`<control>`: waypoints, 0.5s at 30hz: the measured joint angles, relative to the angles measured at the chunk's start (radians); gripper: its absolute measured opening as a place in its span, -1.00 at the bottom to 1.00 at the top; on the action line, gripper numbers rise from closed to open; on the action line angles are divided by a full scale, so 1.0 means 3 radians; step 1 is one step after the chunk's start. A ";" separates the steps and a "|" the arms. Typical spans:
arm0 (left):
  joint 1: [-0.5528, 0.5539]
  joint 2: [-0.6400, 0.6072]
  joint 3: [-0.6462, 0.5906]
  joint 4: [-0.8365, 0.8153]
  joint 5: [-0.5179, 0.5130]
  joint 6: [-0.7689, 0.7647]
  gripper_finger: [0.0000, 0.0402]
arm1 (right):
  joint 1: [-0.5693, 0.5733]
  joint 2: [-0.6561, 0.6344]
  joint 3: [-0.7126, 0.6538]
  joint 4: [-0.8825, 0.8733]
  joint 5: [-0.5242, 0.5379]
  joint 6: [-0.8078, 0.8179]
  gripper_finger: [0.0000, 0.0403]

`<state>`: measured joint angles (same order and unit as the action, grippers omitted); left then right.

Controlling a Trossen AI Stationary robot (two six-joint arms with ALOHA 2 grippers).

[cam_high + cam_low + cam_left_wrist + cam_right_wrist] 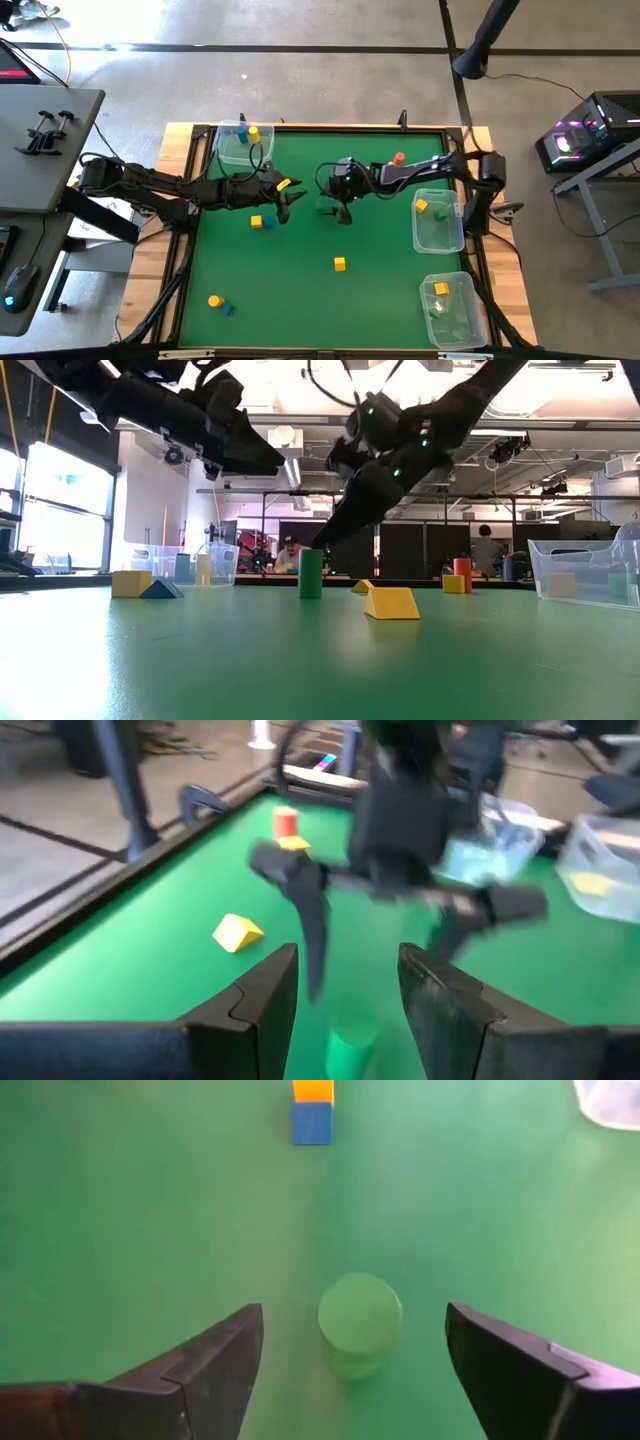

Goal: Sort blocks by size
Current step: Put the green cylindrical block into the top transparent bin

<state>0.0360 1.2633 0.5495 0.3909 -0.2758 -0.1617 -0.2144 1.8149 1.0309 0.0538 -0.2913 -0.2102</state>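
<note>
Above the green cylinder (360, 1320) standing on the tabletop (390, 290), the right tool (355, 1350) hangs released; left tool (345, 990) nearby, parted, grasping nothing.

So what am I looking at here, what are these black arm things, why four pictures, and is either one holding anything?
These are two robot arms at a green table, each ending in two fingers. One picture looks straight down, one sits level with the table top, and two come from cameras on the wrists. Small coloured blocks lie scattered about, and some are in clear tubs at the edges. The right gripper hangs open above an upright green cylinder, fingers on either side without touching it, so it holds nothing. The left gripper is close by, above the table's middle, partly open, with nothing seen between its fingers.
</note>
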 joint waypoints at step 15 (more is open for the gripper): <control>-0.0214 0.0183 0.0000 0.0430 0.0040 0.0465 -0.20 | -0.0147 -0.1664 -0.1717 0.1263 0.0557 0.0357 0.47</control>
<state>-0.0282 1.3183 0.5495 0.5200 -0.2638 -0.0222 -0.2587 1.3159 0.5159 0.4327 -0.1240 -0.1030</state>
